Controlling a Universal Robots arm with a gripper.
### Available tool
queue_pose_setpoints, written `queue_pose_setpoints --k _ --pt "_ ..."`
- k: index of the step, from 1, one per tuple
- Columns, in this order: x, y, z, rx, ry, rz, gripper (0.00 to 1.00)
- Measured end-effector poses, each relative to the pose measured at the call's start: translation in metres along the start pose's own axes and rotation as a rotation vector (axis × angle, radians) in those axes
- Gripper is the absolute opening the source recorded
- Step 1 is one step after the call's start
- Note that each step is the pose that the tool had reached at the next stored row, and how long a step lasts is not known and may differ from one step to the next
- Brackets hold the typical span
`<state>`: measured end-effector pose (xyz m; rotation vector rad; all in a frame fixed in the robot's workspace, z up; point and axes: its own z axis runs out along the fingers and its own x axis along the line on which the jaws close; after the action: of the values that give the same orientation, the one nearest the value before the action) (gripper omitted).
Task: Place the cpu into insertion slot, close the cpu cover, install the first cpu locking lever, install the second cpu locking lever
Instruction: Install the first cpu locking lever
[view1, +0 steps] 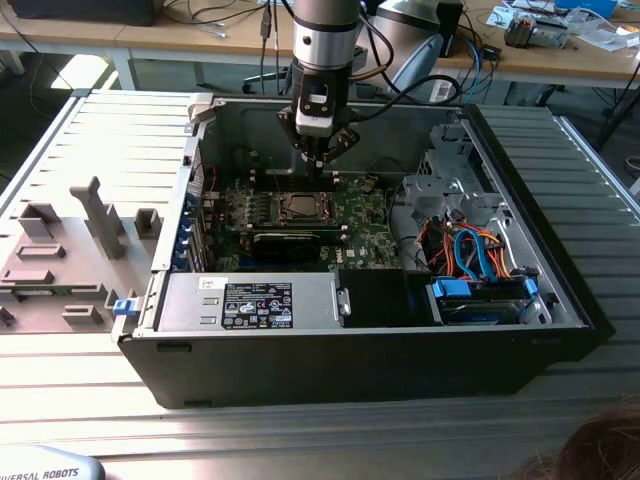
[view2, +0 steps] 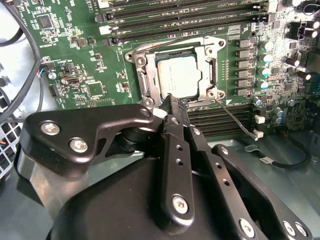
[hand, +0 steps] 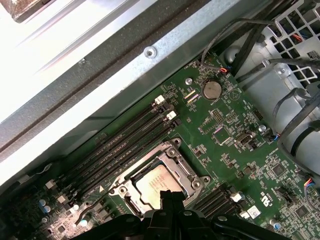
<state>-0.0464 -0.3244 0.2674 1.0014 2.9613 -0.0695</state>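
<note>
The cpu (view2: 176, 75) lies flat in the insertion slot (view2: 141, 82) on the green motherboard, its silver top showing through the window of the cpu cover (view2: 202, 55), which lies down over it. In the first wrist view the cpu (hand: 152, 184) sits framed by the cpu cover (hand: 172, 159). My gripper (view2: 172, 100) is shut with nothing held, its tip just at the edge of the cover. One thin wire locking lever (view2: 234, 119) angles away from a socket corner, and another (view2: 160, 44) runs along the opposite side. In the exterior view the gripper (view1: 322, 158) hangs just above the slot (view1: 298, 207).
Memory slots (view2: 200, 12) flank the socket on both sides. The open computer case's wall (view1: 250, 125) stands close behind the arm. A drive cage with blue and orange cables (view1: 480, 260) fills the exterior view's right; a power supply (view1: 250, 303) sits in front. Black cables (hand: 295, 125) cross near the board.
</note>
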Motion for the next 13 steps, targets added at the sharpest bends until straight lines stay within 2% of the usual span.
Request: queue_pose_setpoints --k 13 --pt "0.0000 0.0000 0.0000 -0.0002 -0.0002 -0.007 0.11"
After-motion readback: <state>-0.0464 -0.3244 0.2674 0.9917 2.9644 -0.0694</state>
